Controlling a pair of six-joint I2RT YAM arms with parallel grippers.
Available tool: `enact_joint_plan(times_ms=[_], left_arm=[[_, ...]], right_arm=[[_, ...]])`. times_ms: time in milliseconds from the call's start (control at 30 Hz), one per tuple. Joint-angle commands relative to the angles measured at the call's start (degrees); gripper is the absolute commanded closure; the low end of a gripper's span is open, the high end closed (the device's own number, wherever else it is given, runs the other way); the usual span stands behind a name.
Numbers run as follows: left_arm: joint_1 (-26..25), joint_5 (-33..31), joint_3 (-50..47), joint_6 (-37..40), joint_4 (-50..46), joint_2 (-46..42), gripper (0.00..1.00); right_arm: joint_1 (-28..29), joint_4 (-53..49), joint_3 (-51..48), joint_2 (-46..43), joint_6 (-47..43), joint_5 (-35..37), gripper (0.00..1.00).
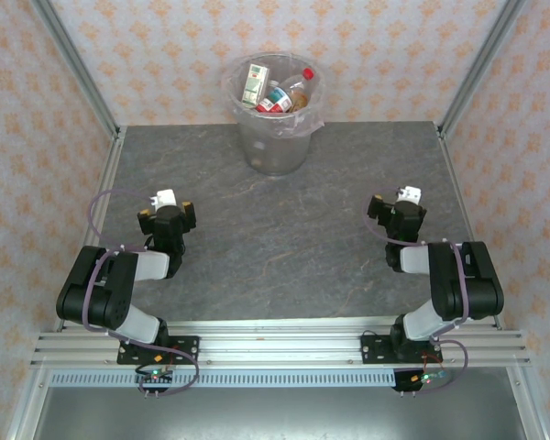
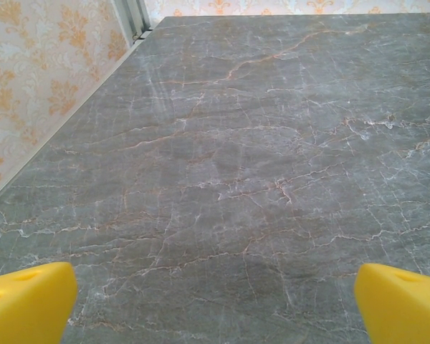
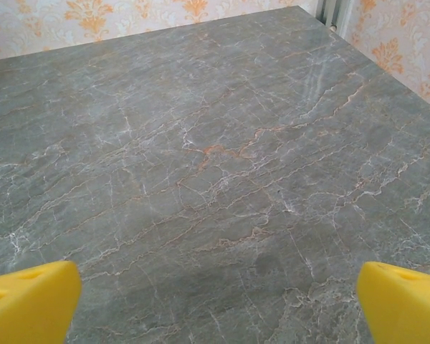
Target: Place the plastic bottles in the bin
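Translucent tapered bin (image 1: 273,148) holds plastic bottles (image 1: 277,95) on a veined grey table (image 1: 275,240).

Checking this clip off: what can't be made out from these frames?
- Bottle count, top view: the uppermost plastic bottles and the cloudy wall of the bin hide any lying lower.
- Label print, top view: too small to read.
- Wrist views: the bottom edge cuts off the left hand and right hand except their yellow fingertips, which stand wide apart.

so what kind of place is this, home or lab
Probably a robot test cell rather than a home: two arms bolted to an aluminium rail, a stone-look table boxed in by wallpapered panels, and a bag-lined bin of bottles.
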Motion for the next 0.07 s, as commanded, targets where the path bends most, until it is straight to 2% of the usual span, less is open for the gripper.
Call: enact_joint_plan(times_ms=[0, 33], left_arm=[[0.35, -1.5, 1.01, -1.01, 1.93, -0.3, 0.0], [0.29, -1.52, 1.02, -1.04, 1.91, -0.38, 0.0]], right_arm=[[0.02, -0.29, 0.0, -0.32, 0.98, -0.73, 0.01], [-0.05, -0.29, 0.0, -0.4, 0.98, -0.74, 0.01]])
